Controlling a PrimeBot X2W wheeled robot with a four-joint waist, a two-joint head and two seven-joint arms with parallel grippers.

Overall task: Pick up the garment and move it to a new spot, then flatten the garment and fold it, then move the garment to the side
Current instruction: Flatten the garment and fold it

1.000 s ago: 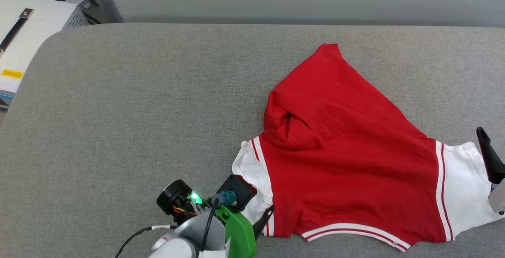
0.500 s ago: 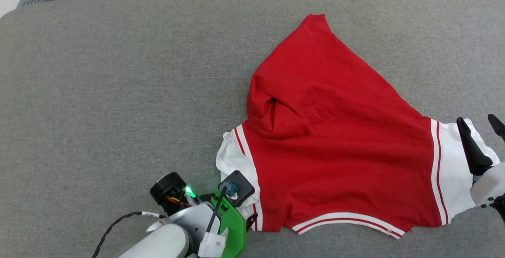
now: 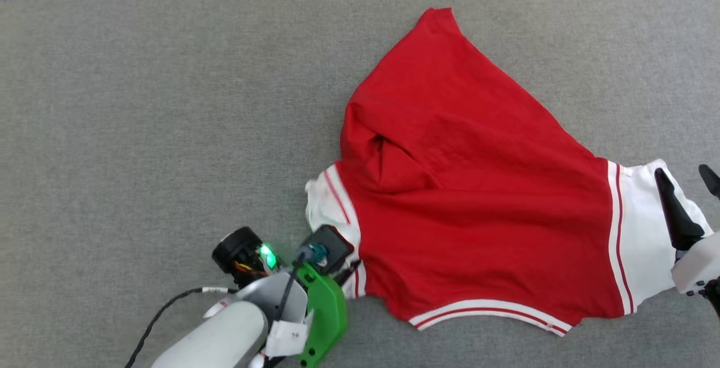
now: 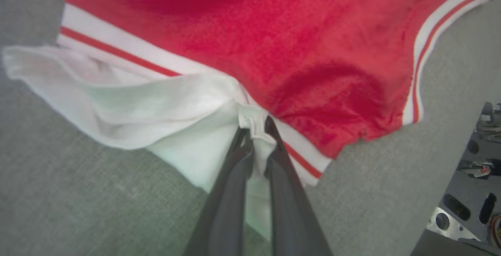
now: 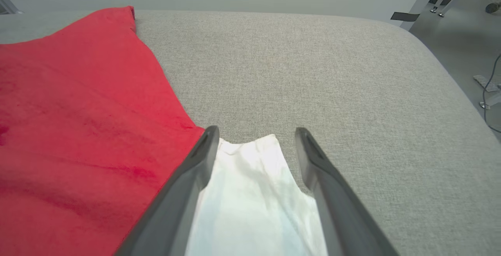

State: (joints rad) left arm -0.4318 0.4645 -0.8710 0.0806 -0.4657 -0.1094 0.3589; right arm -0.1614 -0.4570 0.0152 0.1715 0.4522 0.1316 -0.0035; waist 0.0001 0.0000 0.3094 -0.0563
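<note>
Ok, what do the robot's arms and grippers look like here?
The left gripper and right gripper each have two long, tapered dark grey fingers. The left arm shows a rounded pale forearm, a bright green plastic bracket, a black cylinder beside a green light, a thin black cable and white tags.

- Left gripper (image 4: 256, 126): fingers pressing tight together, pinching a fold of the garment (image 4: 313, 52) at its white sleeve
- Left forearm (image 3: 219, 337): reaching in from the lower left, wrist angling rightward
- Right gripper (image 5: 254, 132): fingers standing wide apart, pointing forward
</note>
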